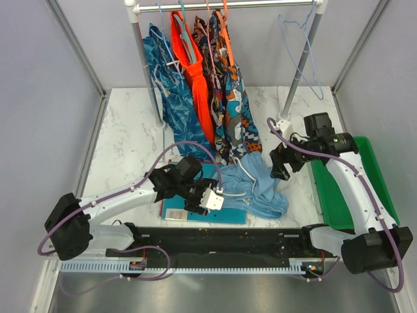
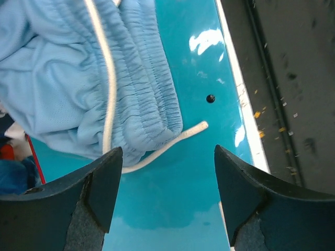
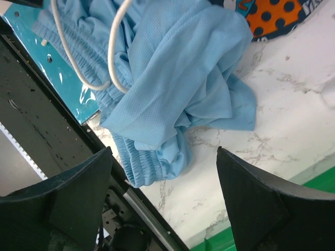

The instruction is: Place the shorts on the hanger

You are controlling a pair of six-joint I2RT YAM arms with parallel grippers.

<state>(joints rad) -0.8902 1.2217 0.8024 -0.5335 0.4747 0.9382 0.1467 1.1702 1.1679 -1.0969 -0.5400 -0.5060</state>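
The light sky-blue shorts (image 1: 260, 186) lie crumpled on the near middle of the marble table (image 1: 130, 143). Their gathered waistband and white drawstrings (image 2: 110, 78) rest on a glossy teal sheet (image 1: 179, 208); the rest of the fabric spreads right onto bare marble.

The left gripper (image 1: 212, 199) hovers at the waistband's left edge. In the left wrist view its fingers (image 2: 99, 198) stand apart with only the teal sheet and a drawstring end between them, so it grips nothing. The right gripper (image 1: 280, 168) hangs over the right side of the shorts, its fingers (image 3: 78, 204) also spread wide and empty.

The pale blue wire hanger (image 1: 311, 81) hangs at the far right of the clothes rail (image 1: 260, 5), just beside the rack's right post and well apart from the shorts.

Crowding the rail's middle and left are leafy-print blue shorts (image 1: 171, 85), bright orange shorts (image 1: 193, 72) and multicoloured patterned garments (image 1: 231, 104), whose hems hang down to just beyond the sky-blue pair.

A green bin (image 1: 378, 176) sits at the table's right edge, with the right arm crossing above it.
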